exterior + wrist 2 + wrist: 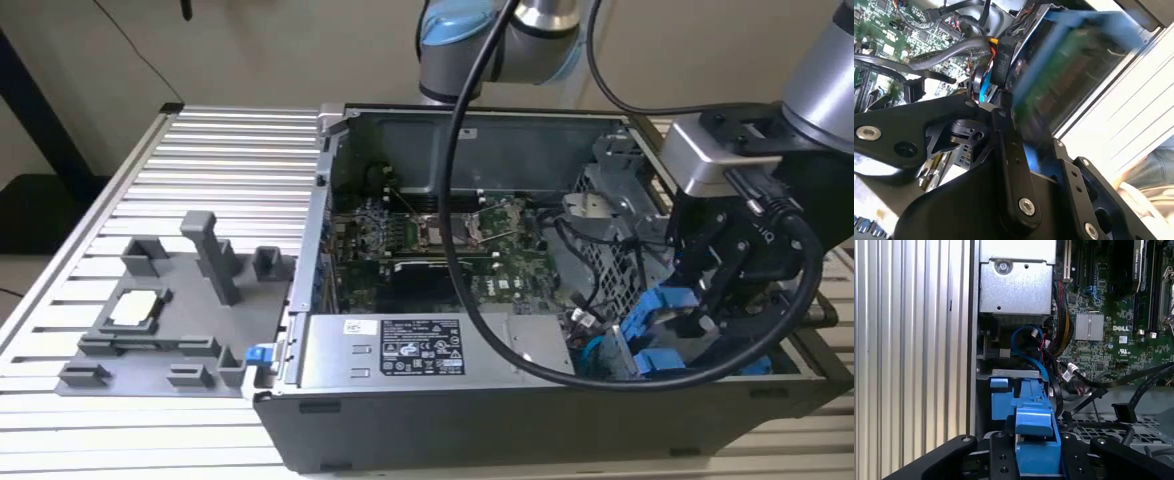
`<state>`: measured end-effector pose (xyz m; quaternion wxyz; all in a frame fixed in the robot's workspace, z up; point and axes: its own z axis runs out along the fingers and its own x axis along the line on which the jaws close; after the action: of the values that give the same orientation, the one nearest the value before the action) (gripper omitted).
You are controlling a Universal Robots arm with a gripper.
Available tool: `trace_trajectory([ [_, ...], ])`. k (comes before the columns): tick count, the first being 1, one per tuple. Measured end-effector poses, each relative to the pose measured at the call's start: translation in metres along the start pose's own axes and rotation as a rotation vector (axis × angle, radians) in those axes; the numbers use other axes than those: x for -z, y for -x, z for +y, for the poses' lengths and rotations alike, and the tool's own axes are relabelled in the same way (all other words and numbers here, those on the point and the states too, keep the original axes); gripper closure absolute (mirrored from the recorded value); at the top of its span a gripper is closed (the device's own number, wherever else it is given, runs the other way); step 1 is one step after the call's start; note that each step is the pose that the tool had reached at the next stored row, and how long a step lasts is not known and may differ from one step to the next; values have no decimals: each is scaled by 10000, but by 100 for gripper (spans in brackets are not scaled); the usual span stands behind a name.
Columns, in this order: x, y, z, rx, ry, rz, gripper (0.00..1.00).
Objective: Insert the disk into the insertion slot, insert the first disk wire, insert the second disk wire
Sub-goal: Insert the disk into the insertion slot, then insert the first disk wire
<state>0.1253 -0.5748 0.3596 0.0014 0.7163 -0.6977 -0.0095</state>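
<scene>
— Pose of the arm (817, 70)?
— Hangs over the open computer case (400, 425) from the exterior view's far right. Wrist turned straight down into the case's near right corner. Black cable (450, 230) draped from the arm across the motherboard (514, 238), then looped back up toward the wrist.

— And the gripper (1036, 460)?
— Clamped on the disk (1035, 422). Black fingers (1004, 455) pressed against either side of its blue carrier frame. Edge-on in the first wrist view; tilted in the second wrist view, with a green circuit-board face showing.

— Where against the insertion slot (1000, 401)?
— Right at its mouth, in that near right corner, just beside the perforated metal cage (607, 258). Touching the blue rails or only beside them: cannot tell. Same for how deep in.

— Wires?
— A blue cable (1013, 340) and some black leads, lying between the slot and the power-supply box (400, 350), near the disk. Plugged in or loose: cannot tell.

— Anything else?
— A grey fixture tray (160, 325) on the slatted table (227, 150), well apart, at the exterior view's left.
</scene>
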Motion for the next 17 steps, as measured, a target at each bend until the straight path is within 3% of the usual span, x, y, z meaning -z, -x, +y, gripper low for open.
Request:
trace_trajectory([
  [1,-2,0,0,-1,1,1,59],
  [4,25,0,1,-2,1,-1,59],
  [11,345,4,6,-3,0,1,59],
  [13,381,4,6,0,-10,-41,59],
  [15,380,7,6,1,-96,-56,59],
  [16,378,9,7,3,-211,-52,59],
  [17,377,10,13,5,-382,-58,59],
])
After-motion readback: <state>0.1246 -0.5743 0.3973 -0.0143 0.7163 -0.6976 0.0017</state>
